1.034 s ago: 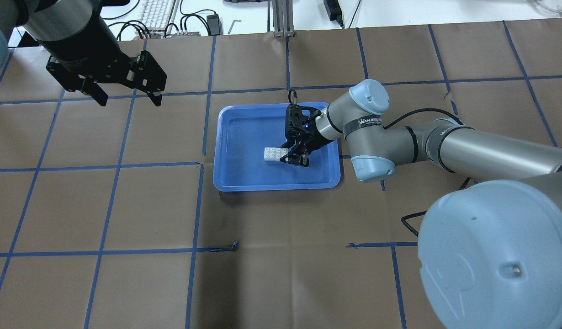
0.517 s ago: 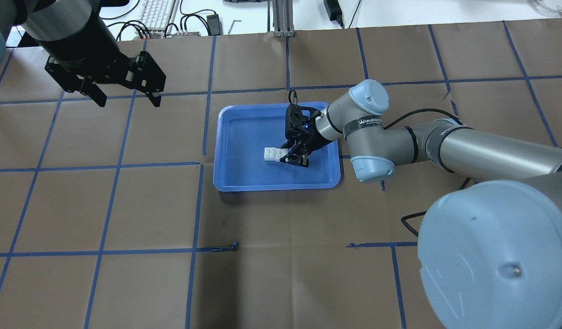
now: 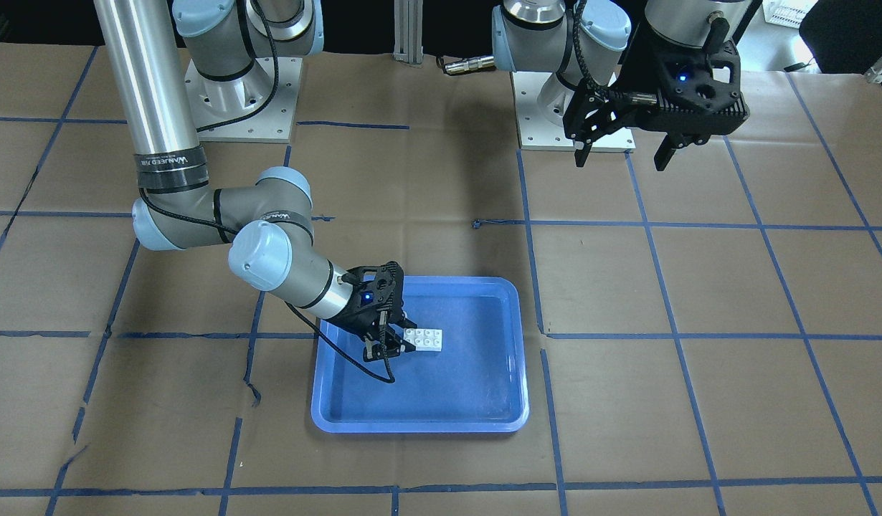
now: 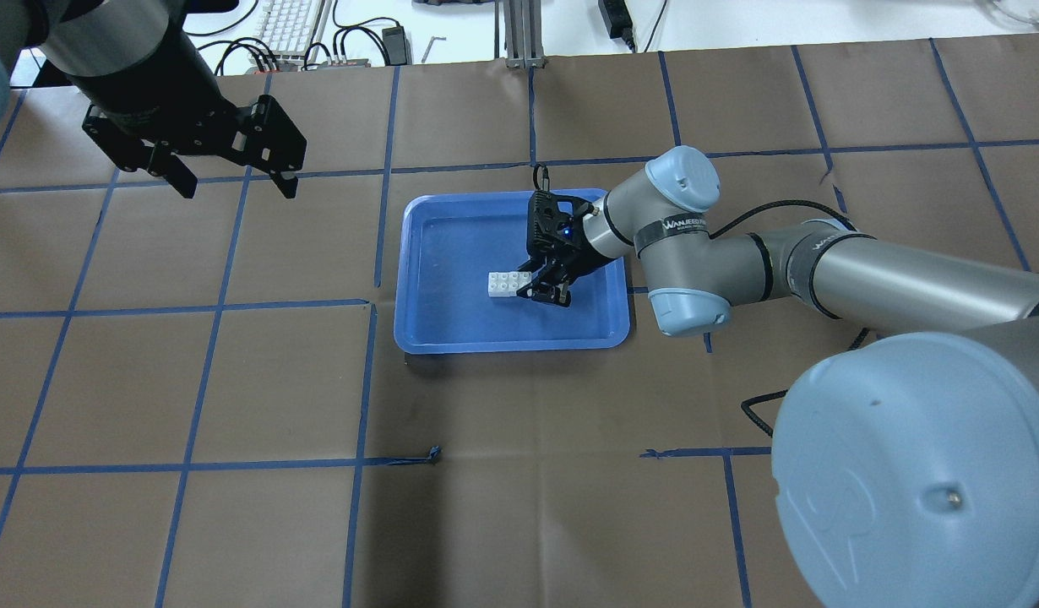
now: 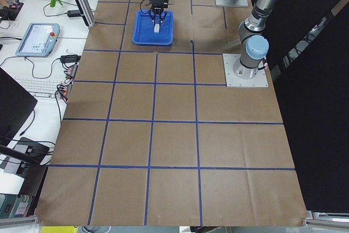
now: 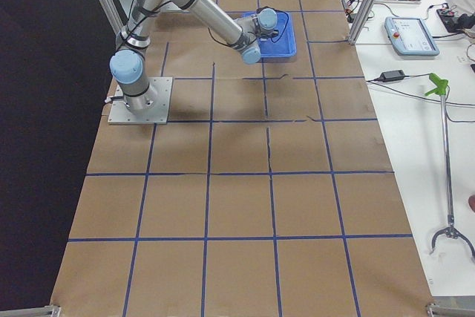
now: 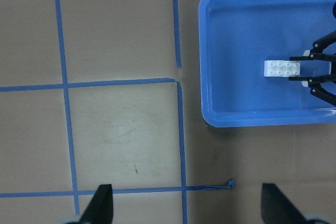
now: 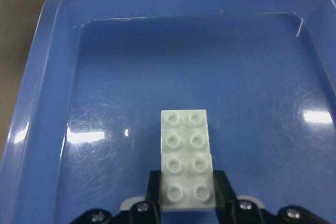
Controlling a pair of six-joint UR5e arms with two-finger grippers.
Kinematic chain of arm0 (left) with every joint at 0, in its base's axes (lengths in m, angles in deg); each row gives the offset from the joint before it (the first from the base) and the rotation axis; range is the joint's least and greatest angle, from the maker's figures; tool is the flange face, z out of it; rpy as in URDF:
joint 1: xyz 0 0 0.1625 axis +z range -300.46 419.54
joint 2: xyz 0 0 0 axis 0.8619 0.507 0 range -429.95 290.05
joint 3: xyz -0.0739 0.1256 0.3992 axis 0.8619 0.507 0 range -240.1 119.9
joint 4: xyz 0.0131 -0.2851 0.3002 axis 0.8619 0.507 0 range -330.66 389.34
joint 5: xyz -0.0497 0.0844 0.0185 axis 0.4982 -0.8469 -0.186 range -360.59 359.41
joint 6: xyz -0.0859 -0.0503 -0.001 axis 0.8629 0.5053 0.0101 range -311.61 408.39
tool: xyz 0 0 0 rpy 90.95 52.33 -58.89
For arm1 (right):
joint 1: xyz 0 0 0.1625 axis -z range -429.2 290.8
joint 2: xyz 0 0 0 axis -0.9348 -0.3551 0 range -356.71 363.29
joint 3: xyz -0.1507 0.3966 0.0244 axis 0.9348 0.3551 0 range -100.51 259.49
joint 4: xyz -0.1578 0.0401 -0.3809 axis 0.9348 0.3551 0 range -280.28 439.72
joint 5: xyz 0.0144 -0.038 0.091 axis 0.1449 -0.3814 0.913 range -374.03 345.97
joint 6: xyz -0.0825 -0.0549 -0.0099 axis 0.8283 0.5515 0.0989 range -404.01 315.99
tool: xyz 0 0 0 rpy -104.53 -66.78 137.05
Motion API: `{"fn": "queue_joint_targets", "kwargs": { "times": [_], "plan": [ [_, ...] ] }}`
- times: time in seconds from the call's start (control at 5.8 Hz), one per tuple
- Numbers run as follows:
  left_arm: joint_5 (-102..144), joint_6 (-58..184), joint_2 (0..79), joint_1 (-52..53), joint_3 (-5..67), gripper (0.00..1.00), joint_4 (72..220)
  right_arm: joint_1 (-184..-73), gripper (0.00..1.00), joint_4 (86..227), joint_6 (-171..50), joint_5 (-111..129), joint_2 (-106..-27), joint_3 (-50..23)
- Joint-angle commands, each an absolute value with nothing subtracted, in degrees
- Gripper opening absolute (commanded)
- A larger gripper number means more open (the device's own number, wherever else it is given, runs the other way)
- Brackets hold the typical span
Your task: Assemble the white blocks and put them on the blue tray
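Note:
Two white blocks (image 4: 507,284) are joined end to end and lie flat, studs up, on the floor of the blue tray (image 4: 418,338). My right gripper (image 4: 543,291) reaches low into the tray and is shut on the near end of the blocks. In the right wrist view its pads (image 8: 153,183) press the sides of the blocks (image 8: 185,140). My left gripper (image 4: 236,187) hangs open and empty, high over the table's far left. The front view shows the blocks (image 3: 425,338), the tray (image 3: 412,423), the right gripper (image 3: 387,344) and the left gripper (image 3: 620,161).
The table is brown paper with a grid of blue tape lines (image 4: 363,380). A loose curl of tape (image 4: 433,454) lies in front of the tray. A keyboard and cables (image 4: 291,25) sit beyond the far edge. The arm bases (image 3: 240,100) stand on the robot's side.
The left gripper has stayed in place. The right gripper and the joined blocks have barely moved on the tray.

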State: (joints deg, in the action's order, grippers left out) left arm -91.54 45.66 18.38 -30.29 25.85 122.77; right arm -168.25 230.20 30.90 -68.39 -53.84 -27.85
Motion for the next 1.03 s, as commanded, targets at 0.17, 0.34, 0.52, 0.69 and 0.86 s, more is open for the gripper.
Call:
{"fn": "queue_joint_targets", "kwargs": {
  "times": [0.17,0.34,0.52,0.69,0.86],
  "plan": [
    [-91.6,45.7,18.2,-30.3,26.0,0.99,122.8,-168.3,0.44,230.2,30.9,-68.3,-53.8,-27.9],
    [-91.6,45.7,18.2,-30.3,25.9,0.99,122.8,-168.3,0.46,230.2,30.9,-68.3,-53.8,-27.9],
    [-91.6,45.7,18.2,-30.3,25.9,0.99,122.8,-168.3,0.48,230.2,30.8,-68.3,-53.8,-27.9],
    [-91.6,45.7,18.1,-30.4,26.1,0.99,122.8,-168.3,0.51,230.2,30.8,-68.3,-53.8,-27.9],
    [-91.6,45.7,18.1,-30.4,26.1,0.99,122.8,-168.3,0.52,230.2,30.8,-68.3,-53.8,-27.8]
  ]
}}
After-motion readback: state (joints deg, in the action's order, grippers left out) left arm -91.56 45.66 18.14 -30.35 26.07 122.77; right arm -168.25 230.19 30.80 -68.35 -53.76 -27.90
